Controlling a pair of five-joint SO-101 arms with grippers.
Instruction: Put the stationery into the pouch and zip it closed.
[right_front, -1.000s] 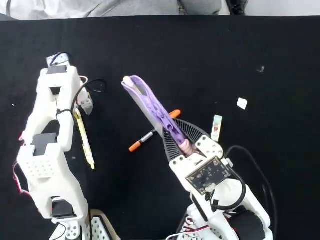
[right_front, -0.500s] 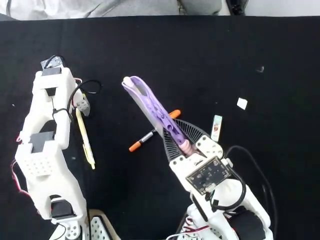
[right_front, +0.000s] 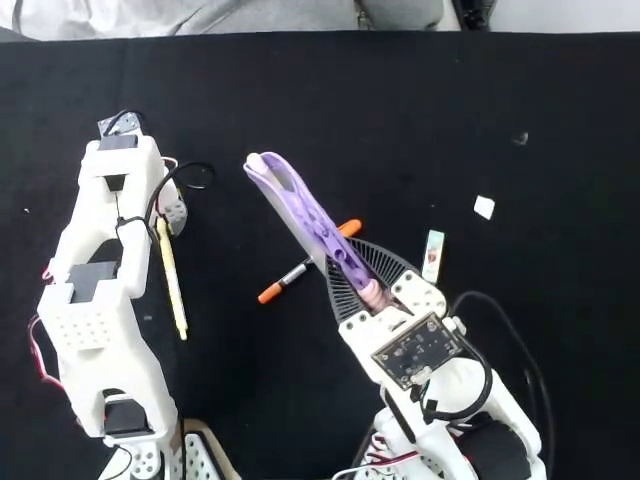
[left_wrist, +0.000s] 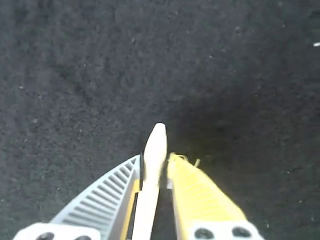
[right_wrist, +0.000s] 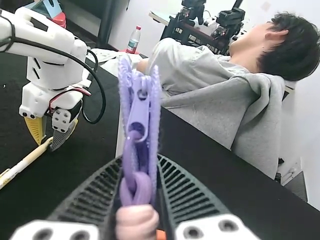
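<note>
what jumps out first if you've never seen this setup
The purple pouch stands out, clamped in the right arm's jaws and jutting up over the middle of the black table. On the left side, the left arm's jaws straddle a pale yellow pen near its far end. An orange marker lies on the table between the arms, partly under the pouch.
</note>
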